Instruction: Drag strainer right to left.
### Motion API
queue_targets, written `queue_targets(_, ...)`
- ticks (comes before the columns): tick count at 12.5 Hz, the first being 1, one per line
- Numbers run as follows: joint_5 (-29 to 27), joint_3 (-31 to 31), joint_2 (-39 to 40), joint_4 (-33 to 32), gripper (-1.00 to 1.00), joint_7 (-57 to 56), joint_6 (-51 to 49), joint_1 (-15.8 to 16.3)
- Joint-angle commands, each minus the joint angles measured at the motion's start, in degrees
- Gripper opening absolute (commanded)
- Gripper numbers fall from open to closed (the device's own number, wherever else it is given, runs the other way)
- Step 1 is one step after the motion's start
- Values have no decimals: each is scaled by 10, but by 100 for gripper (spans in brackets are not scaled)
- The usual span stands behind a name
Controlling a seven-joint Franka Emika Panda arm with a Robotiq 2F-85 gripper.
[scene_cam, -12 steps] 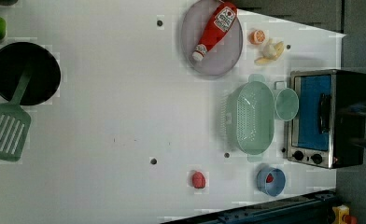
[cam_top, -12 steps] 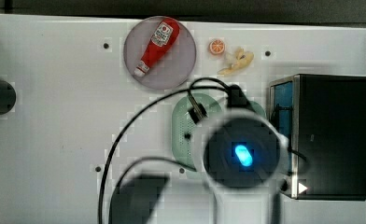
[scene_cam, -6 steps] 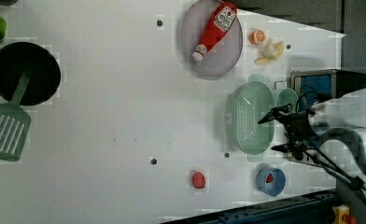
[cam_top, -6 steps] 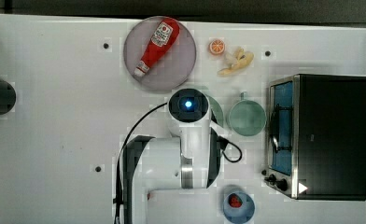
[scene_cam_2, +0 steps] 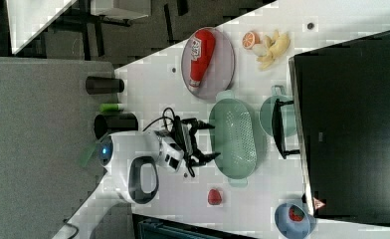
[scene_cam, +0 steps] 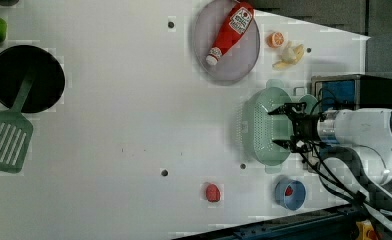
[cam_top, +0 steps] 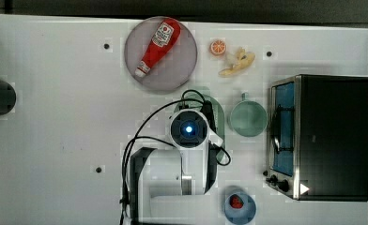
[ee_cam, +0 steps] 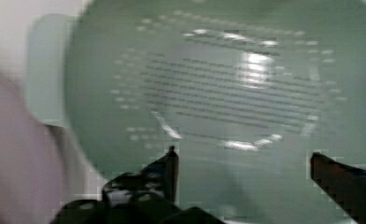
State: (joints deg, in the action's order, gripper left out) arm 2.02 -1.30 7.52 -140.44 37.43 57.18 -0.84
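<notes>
since earlier, end effector (scene_cam: 284,125) reached over empty strainer (scene_cam: 264,126), fingers spread wide.

Bright, even overhead light, blocky compression throughout; wrist view blurred, glare streaks on the strainer (ee_cam: 228,88).

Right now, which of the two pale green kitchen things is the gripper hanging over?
The strainer, the larger oblong one with a dotted, perforated basin. The open gripper hangs over it; the round mug stands beside it, nearer the toaster oven.
</notes>
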Motion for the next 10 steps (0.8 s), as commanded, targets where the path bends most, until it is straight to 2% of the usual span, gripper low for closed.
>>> queue_targets(1, 6, -3, 67, -13, 100, 40, 46, 3)
queue_targets(4, -2, -13, 119, -2, 100, 78, 99, 10)
queue_targets(6, -5, -16, 129, -2, 100, 123, 108, 19)
queue_targets(10, -5, -28, 131, -1, 100, 123, 110, 36)
